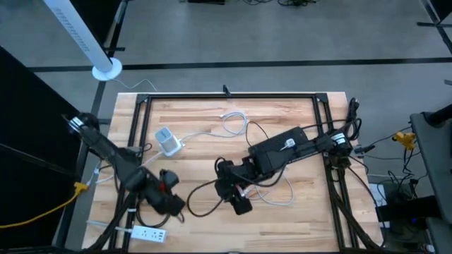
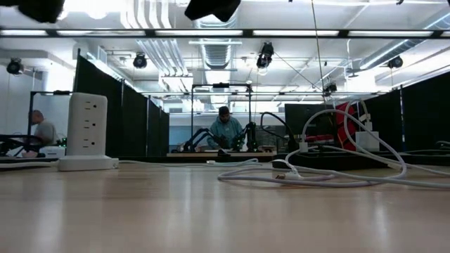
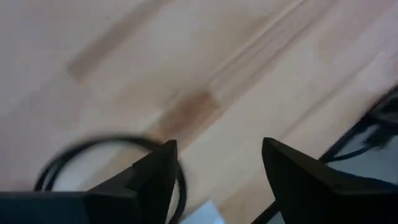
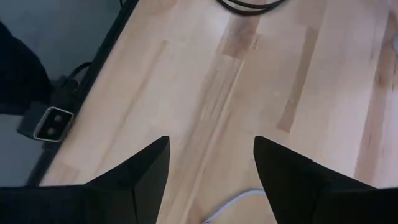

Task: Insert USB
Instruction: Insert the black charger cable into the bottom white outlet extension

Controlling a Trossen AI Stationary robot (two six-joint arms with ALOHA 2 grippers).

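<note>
Over table, near front-left corner, left gripper hovers, fingers spread apart w/ bare wood between them, black cable looping just beside one finger. Right gripper is near table centre-front, fingers also spread, nothing between them, hovering over wood w/ a bit of white cable below. White USB cable lies coiled toward back-centre, running to white charger block at left-centre. White power strip lies at front-left edge. USB plug end itself: can't tell which
</note>
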